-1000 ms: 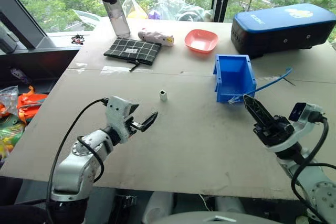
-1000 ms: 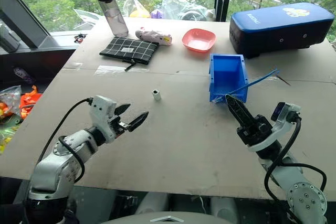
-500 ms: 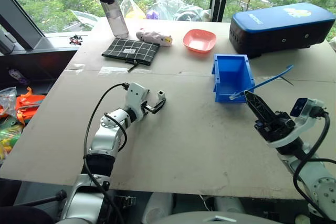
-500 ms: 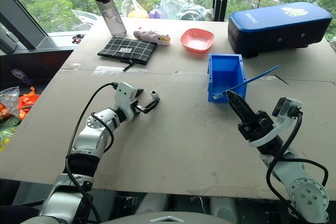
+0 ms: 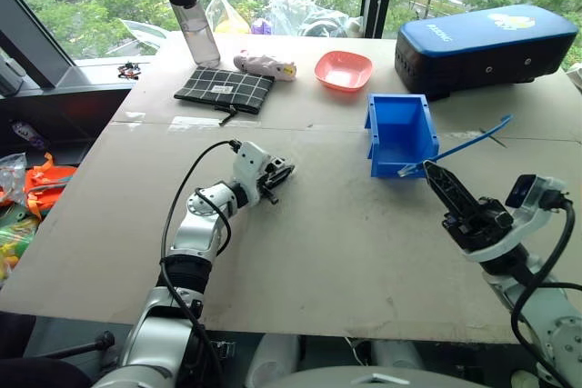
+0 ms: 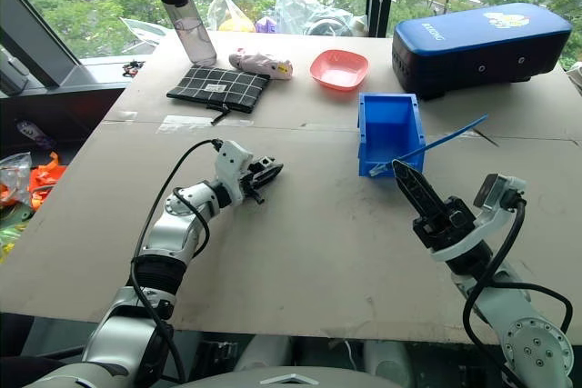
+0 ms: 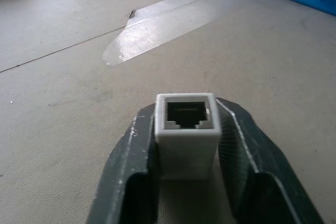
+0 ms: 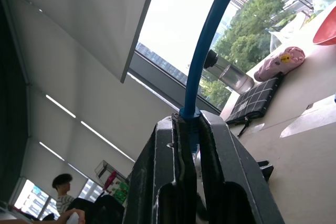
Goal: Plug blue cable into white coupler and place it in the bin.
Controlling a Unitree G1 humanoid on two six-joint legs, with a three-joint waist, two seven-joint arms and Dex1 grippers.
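With the left gripper (image 7: 188, 145) pinching the white coupler (image 7: 187, 124) between its two fingers low over the table (image 5: 346, 224), the sound course would have been to lift it gently and keep the dark socket facing the right gripper (image 5: 435, 177), whose fingers were pressed together on the blue cable (image 5: 464, 144) just in front of the bin (image 5: 400, 132). While the head views showed the cable running up past the bin's near corner, the left wrist view showed the socket's open mouth squarely.
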